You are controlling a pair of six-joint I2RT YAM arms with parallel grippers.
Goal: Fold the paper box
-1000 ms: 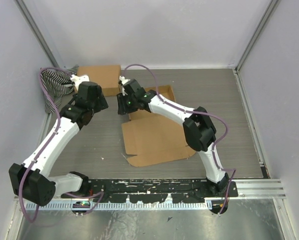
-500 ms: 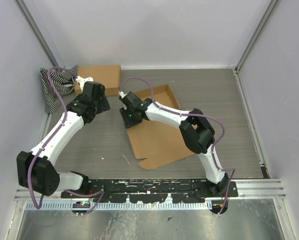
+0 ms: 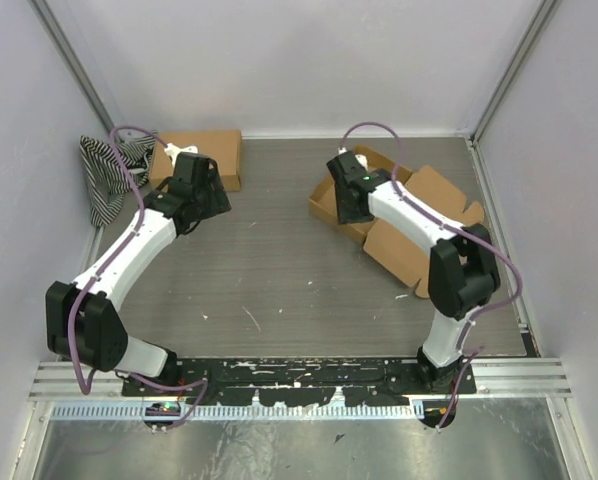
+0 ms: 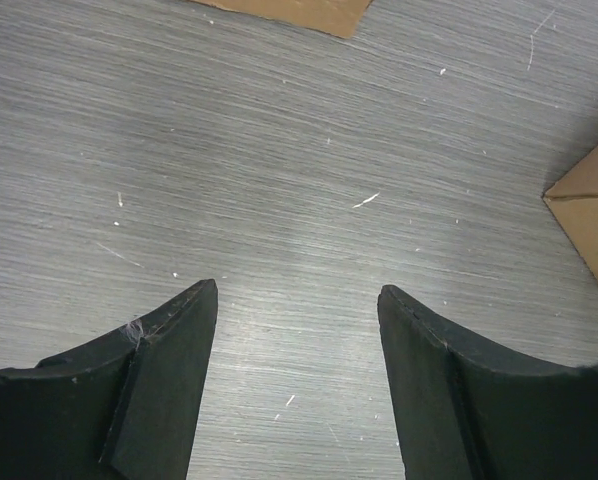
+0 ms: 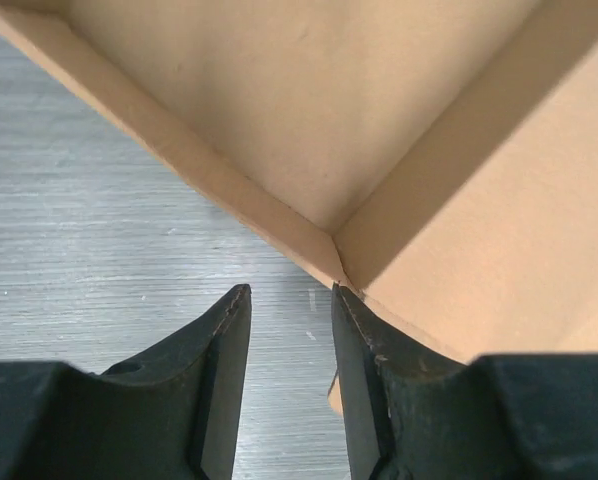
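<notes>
Arms well apart, box at 2 o'clock

A striped cloth (image 3: 101, 180) lies at 10 o'clock, with a brown carton (image 3: 219, 148) just beside it at 11. The left gripper (image 4: 297, 300) hovers near that carton, jaws wide, only bare table (image 3: 279, 270) between them. The box (image 3: 441, 192) sits at 2 o'clock, part-folded (flaps splayed toward 4 o'clock), walls upright at its left end. The right gripper (image 5: 289, 295) is at the box's front corner, jaws narrow, with table showing through the gap. The corner sits right at one fingertip; I cannot tell whether they touch.
</notes>
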